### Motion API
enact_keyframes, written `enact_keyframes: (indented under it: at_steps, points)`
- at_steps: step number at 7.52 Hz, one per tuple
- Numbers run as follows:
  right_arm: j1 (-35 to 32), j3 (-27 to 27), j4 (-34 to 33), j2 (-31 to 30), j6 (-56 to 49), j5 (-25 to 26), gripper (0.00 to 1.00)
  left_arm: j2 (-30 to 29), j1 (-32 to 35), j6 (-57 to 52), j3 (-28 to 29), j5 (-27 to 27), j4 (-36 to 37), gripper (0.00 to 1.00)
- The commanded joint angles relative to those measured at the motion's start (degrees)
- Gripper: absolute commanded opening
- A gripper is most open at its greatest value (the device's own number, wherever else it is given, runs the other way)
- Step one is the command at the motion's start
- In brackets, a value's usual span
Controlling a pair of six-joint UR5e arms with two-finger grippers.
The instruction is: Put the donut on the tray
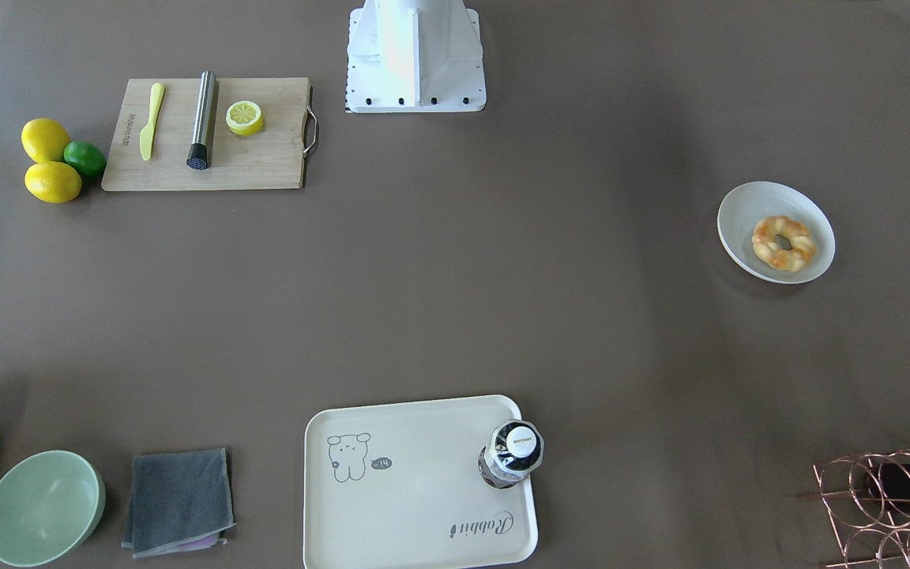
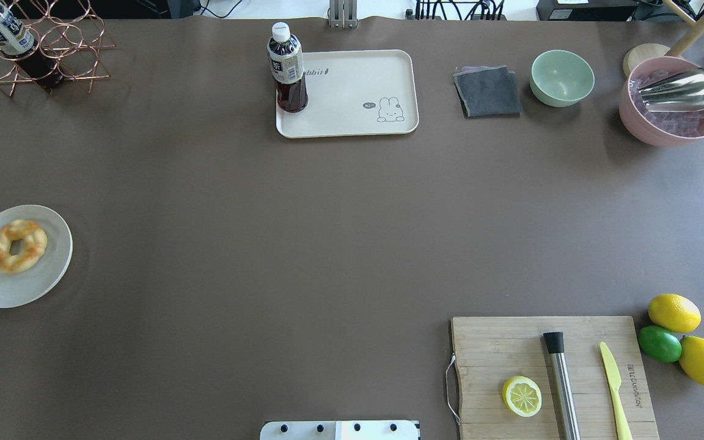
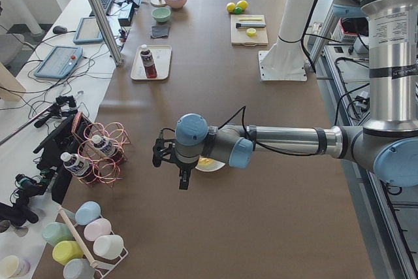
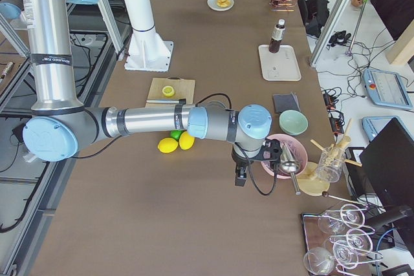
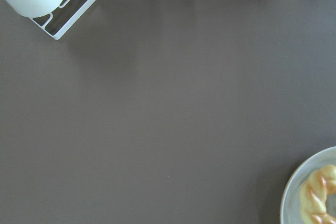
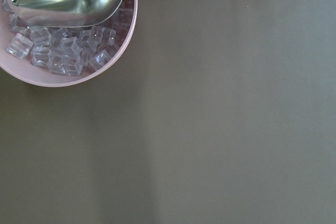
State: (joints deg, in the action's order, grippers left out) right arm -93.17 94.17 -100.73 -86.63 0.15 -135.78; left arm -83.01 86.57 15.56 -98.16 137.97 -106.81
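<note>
The donut is a golden twisted ring lying in a round white bowl on my left side of the table; it also shows in the overhead view and at the lower right corner of the left wrist view. The cream tray with the bear drawing lies at the far middle edge. My left gripper hovers beside the bowl and appears only in the left side view; it is open. My right gripper hangs near the pink bowl; it is open too.
A dark drink bottle stands on the tray's corner. A wooden cutting board holds a lemon half, a metal muddler and a yellow knife. Lemons and a lime, a green bowl, a grey cloth, a pink ice bowl and a copper bottle rack line the edges.
</note>
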Motion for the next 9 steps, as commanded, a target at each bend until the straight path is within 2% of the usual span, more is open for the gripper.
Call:
enact_keyframes:
  at_steps: [1,2,3,4,6,8,9]
  points:
    - [1.23,-0.48,6.20,-1.16,0.47,0.95,1.00,2.04,-9.72,3.43,0.93,0.64,-9.83,0.98]
    - [2.89,-0.74,8.69,-1.78,0.73,0.52,1.00,2.32,-11.41,3.69,4.69,0.46,-17.48,0.98]
    - [6.56,-1.09,8.88,-1.44,1.16,1.22,1.00,2.07,-12.47,3.95,8.56,0.20,-20.86,0.98]
    - [7.46,-1.09,8.89,-1.87,1.17,2.35,1.00,1.89,-13.87,7.09,9.29,0.02,-22.29,0.98]
    - [7.47,-0.39,8.89,-1.54,2.39,1.40,1.00,2.33,-19.57,14.20,10.26,-2.42,-28.94,0.98]
    - [7.82,-0.39,9.93,-0.74,6.85,-1.05,0.99,1.63,-22.40,16.87,15.77,-4.45,-36.06,0.98]
    - [7.91,-0.74,15.16,-1.95,6.71,0.59,1.00,1.54,-22.76,16.88,17.55,-5.16,-38.19,0.98]
